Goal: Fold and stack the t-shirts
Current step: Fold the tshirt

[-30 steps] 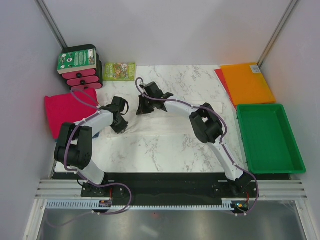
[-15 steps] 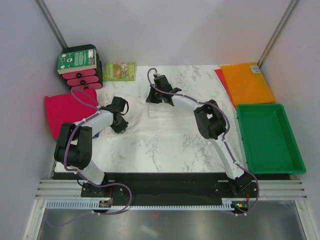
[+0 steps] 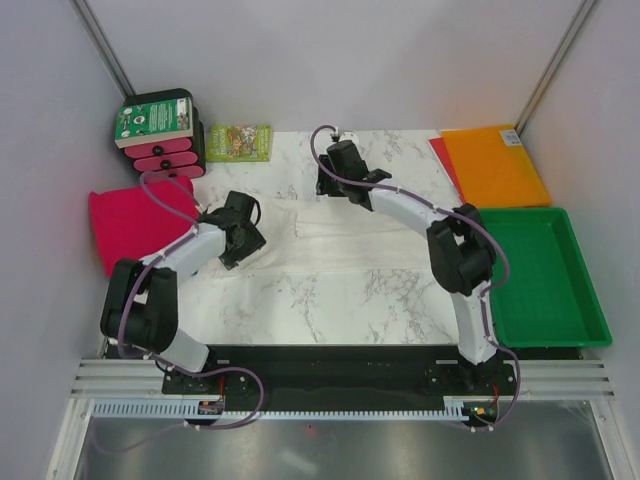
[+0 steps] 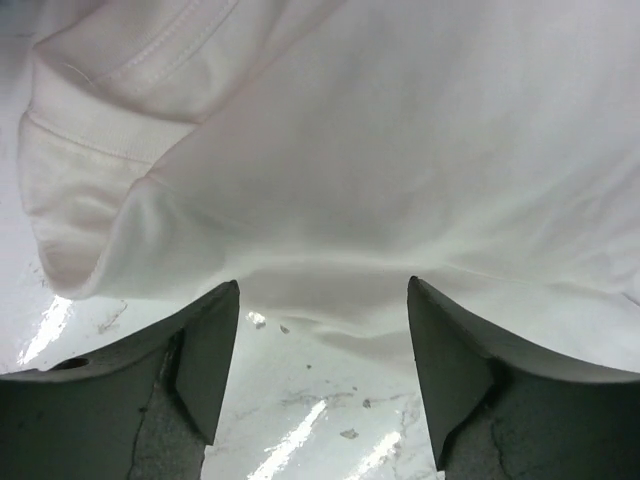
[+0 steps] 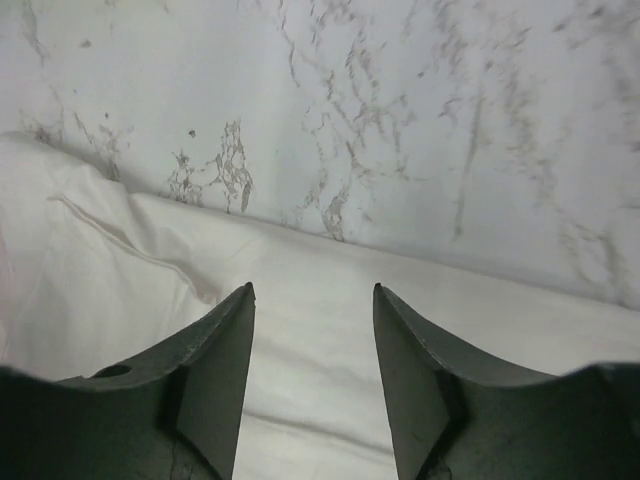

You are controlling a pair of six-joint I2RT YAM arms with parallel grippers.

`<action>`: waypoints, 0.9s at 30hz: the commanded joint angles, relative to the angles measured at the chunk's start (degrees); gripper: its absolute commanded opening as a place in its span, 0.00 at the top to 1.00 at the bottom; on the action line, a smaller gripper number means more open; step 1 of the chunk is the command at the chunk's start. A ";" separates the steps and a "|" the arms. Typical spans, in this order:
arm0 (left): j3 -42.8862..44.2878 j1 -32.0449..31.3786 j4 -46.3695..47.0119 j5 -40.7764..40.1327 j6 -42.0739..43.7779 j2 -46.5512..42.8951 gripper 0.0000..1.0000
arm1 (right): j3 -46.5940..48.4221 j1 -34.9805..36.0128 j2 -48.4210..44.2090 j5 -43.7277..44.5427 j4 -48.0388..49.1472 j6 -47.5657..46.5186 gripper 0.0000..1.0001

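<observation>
A thin white t-shirt [image 3: 350, 235] lies spread in a wide band across the marble table [image 3: 320, 300]. My left gripper [image 3: 252, 238] is at the shirt's left end. In the left wrist view it [image 4: 323, 290] is open, with bare marble between its fingers and the shirt's hem [image 4: 400, 150] just ahead of the tips. My right gripper [image 3: 328, 188] hangs over the shirt's far edge. The right wrist view shows it [image 5: 314, 288] open above the white cloth [image 5: 90, 300], holding nothing. A folded magenta-pink t-shirt [image 3: 125, 225] lies at the table's left edge.
A flat orange sheet [image 3: 495, 165] lies at the back right over a red one, with a green tray [image 3: 540, 275] in front of it. A green-and-pink box [image 3: 160, 130] and a small green packet [image 3: 238, 142] sit at the back left.
Both grippers have opened and let go of the white shirt. The right arm swung toward the back right, drawing the shirt out flatter. The left gripper barely shifted.
</observation>
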 commanded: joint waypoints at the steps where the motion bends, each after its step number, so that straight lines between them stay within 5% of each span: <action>1: 0.31 -1.32 -0.04 -3.22 2.11 -8.23 0.23 | -7.22 -0.62 -14.25 15.01 -3.65 -6.45 0.42; 5: -1.52 -3.78 0.04 -0.76 2.81 -11.57 0.31 | -15.83 -3.52 -17.86 20.02 -6.29 -5.05 0.52; 6: -2.05 -5.27 -0.13 0.11 2.73 -11.93 0.38 | -16.46 -4.31 -17.87 20.30 -7.69 -3.82 0.68; 10: -4.25 -9.31 -0.22 2.14 0.45 -8.70 0.53 | -17.17 -9.75 -15.15 19.34 -9.28 2.50 0.92; 15: -5.49 -15.37 -0.57 4.07 -0.26 -3.85 0.66 | -8.13 -12.48 -6.54 21.18 -14.19 3.40 1.00; 27: 0.92 -17.76 -7.42 3.11 -2.55 9.86 0.69 | -0.20 -16.70 4.90 21.53 -18.78 4.62 1.00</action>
